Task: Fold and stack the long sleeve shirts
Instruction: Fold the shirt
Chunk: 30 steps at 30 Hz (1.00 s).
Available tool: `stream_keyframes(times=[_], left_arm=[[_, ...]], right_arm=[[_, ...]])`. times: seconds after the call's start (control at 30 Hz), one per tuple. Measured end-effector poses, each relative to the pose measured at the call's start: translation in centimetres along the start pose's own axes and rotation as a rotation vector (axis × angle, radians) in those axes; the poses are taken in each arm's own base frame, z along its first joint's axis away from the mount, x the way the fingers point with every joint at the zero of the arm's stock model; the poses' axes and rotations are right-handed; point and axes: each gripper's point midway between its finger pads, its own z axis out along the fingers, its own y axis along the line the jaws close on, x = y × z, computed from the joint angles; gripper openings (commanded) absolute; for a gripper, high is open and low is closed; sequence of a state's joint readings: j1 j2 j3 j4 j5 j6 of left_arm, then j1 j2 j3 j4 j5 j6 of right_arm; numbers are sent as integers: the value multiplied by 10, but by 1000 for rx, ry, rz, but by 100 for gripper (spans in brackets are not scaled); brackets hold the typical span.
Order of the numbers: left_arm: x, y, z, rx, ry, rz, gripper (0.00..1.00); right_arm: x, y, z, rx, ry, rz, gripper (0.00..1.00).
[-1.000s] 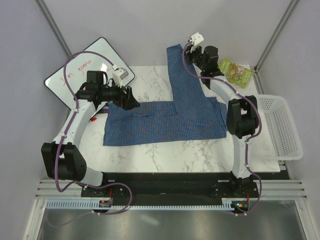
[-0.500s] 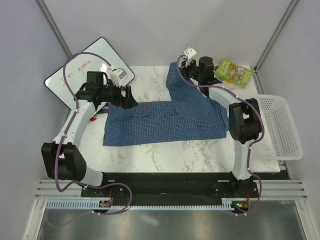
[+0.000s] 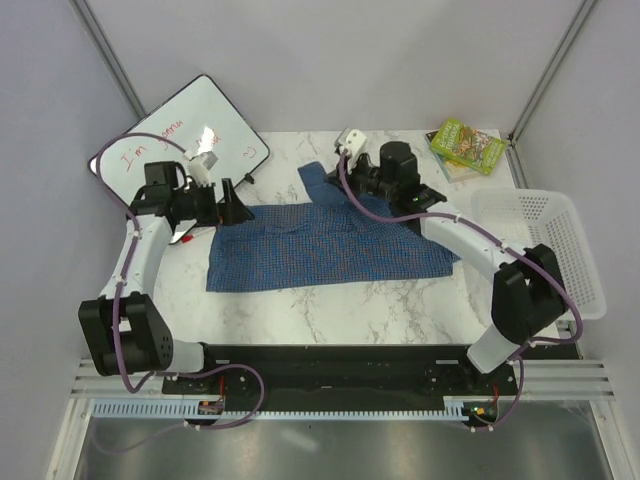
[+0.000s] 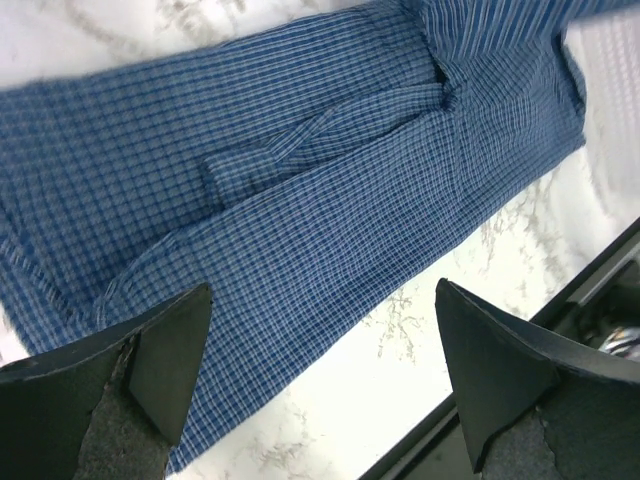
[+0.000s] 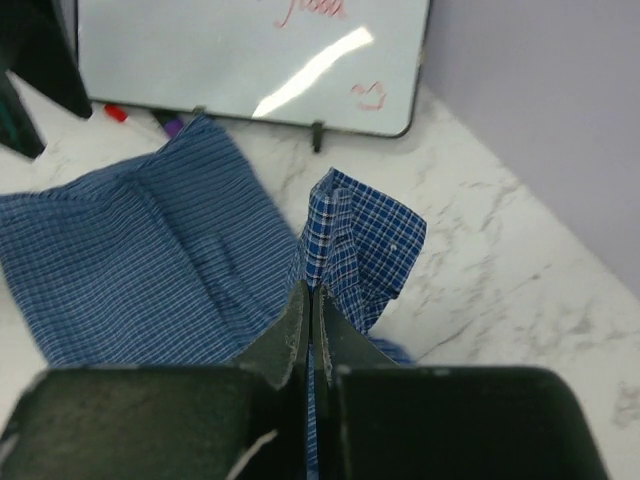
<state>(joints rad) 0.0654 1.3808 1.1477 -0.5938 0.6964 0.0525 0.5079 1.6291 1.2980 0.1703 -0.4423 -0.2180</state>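
Blue checked shirt (image 3: pixel 320 250) lies spread mid-table (image 3: pixel 330 300) between two robot arms.
At left, the left gripper (image 3: pixel 238 205) hangs wide open and empty by the shirt's edge. Right of centre, the right gripper (image 5: pixel 312 295) is clenched on a lifted sleeve (image 5: pixel 360 245). The cloth looks light and limp, likely best pinched at cuffs, hems or corners.

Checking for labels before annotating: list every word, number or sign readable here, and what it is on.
"I'm gonna": red handwriting on the whiteboard; the words after it are lost in glare or cropped.
Print on the green box: too small to read.
The blue checked shirt shows none.
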Motion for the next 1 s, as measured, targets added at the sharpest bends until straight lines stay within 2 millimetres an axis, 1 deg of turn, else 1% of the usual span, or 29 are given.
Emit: stream_keyframes(times=[0.1,0.17,0.2,0.23,0.27,0.3,0.37,0.43,0.5,0.63,0.7,0.8,1.0], left_arm=[[9,19,-10,-7,-17,-139,99],[19,25,-12,-1,-15,-215,99],[23,25,-11,7,-9,-244,99],[28,24,-10,15,-2,-267,99],[32,23,-8,24,4,-288,99],[35,21,-7,33,9,-308,99],[40,19,-4,52,15,-353,99],[42,18,1,76,15,-403,99],[46,20,9,93,15,-461,99],[59,19,33,126,60,-596,99],[63,13,45,141,89,-642,99],[66,-1,63,167,133,-699,99],[79,-16,88,150,216,-815,99]], right_arm=[[35,41,6,-51,94,62,0],[63,75,9,-84,167,98,0],[75,81,9,-85,196,112,0],[84,99,11,-108,219,116,0],[93,112,13,-120,243,121,0],[101,122,15,-126,264,124,0],[114,136,18,-129,295,125,0],[122,142,22,-116,309,124,0],[126,141,26,-99,311,124,0],[133,137,30,-79,320,121,0],[133,137,30,-78,317,116,0],[132,141,31,-90,312,95,0],[129,157,32,-139,305,50,0]])
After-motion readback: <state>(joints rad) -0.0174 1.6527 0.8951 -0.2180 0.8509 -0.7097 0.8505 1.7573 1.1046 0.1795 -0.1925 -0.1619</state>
